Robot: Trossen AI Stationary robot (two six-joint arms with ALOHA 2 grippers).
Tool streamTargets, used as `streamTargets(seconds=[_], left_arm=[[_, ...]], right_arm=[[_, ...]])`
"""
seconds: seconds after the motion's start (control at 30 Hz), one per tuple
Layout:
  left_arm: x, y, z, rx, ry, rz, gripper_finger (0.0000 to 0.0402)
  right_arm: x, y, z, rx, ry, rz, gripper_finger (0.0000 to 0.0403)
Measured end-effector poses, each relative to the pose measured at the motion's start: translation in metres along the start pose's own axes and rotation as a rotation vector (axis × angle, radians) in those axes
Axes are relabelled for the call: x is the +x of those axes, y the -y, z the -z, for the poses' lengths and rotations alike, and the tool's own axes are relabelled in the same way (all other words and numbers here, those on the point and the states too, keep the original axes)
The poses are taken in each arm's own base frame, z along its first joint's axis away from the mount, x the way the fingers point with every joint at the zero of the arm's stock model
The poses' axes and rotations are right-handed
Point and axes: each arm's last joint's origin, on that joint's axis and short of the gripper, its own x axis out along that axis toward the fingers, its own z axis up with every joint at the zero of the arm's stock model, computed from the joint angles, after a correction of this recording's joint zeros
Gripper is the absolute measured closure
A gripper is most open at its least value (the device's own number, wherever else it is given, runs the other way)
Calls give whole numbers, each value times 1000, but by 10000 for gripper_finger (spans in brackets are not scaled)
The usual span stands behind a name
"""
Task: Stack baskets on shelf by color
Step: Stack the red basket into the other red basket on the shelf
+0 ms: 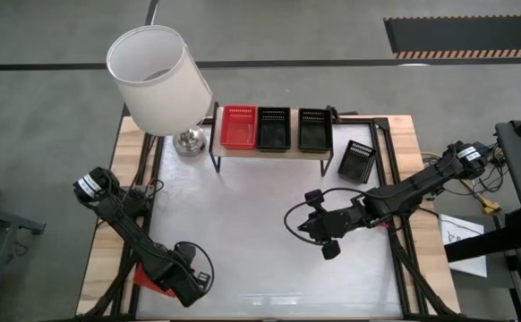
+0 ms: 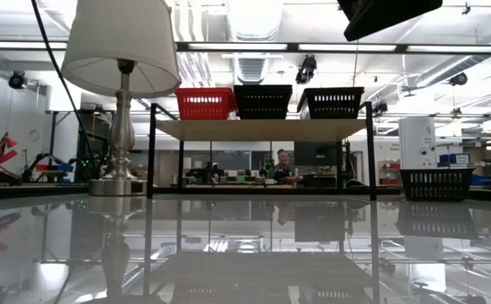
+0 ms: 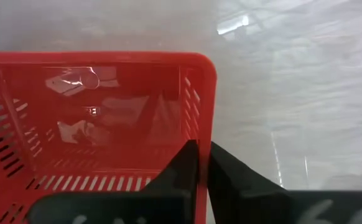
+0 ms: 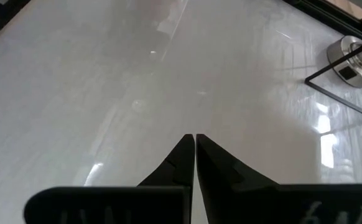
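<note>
A glossy white table (image 1: 260,241) fills the high view, with a lamp (image 1: 158,80) at its far left corner. Beside the lamp stands the shelf (image 1: 269,150), carrying a red basket (image 1: 238,128) and two black baskets (image 1: 273,129) (image 1: 314,130) in a row, each with its long axis running away from the shelf's front edge. Another black basket (image 1: 357,162) lies on the table just right of the shelf, slightly skewed. The left gripper (image 1: 189,279) is at the near left edge over a second red basket (image 1: 153,279); the right gripper (image 1: 319,231) hovers mid-table.

The low view shows the shelf's plank (image 2: 261,128) with the three baskets on top, and the lone black basket (image 2: 435,183) at the right.

In the left wrist view, the fingers (image 3: 184,171) are clamped on the red basket's side wall (image 3: 199,124).

In the right wrist view, the right gripper's fingertips (image 4: 194,142) are pressed together, holding nothing.
</note>
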Motion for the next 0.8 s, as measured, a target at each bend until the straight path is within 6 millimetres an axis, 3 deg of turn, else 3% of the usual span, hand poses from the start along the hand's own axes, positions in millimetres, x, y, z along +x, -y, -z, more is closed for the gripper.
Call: streamTargets(seconds=[0.17, 0.43, 0.8], left_arm=[[-14, 7, 1, 82, -40, 1, 400], [-70, 40, 12, 565, -56, 234, 401], [-118, 48, -26, 875, 199, 141, 401]], right_arm=[[0, 0, 0, 3, 0, 0, 394], [0, 0, 0, 17, 0, 2, 394], [0, -1, 6, 68, -52, 0, 394]])
